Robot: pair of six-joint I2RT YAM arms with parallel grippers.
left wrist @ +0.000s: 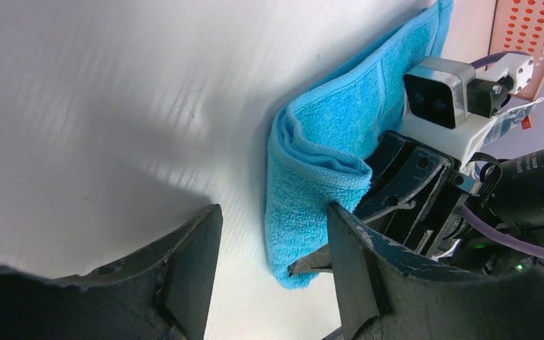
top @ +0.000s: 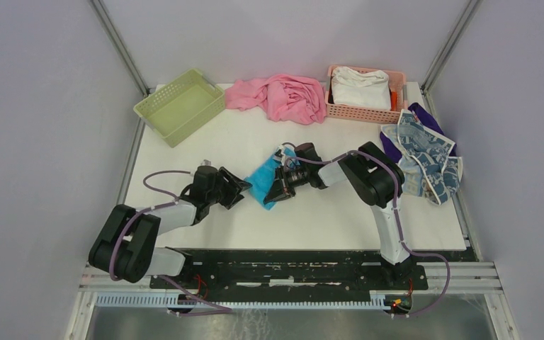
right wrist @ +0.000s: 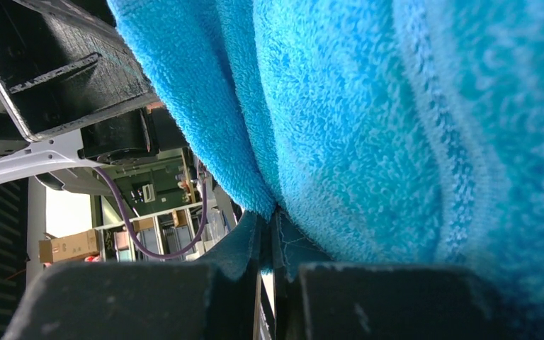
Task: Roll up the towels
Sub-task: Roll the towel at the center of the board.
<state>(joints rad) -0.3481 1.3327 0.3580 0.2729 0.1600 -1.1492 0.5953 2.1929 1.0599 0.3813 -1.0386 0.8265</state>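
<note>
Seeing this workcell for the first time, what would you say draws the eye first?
The bright blue towel at the centre of the table stands out, pinched in the right gripper while the left gripper hangs open beside it. Along the far edge lies a crumpled pink cloth between a green basket and a pink basket; printed towels are heaped at the right edge.

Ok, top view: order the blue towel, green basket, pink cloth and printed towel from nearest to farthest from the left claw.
1. blue towel, just right of the left claw.
2. green basket, far left, and pink cloth, far middle: too close to call.
3. printed towel, off to the right side.
</note>
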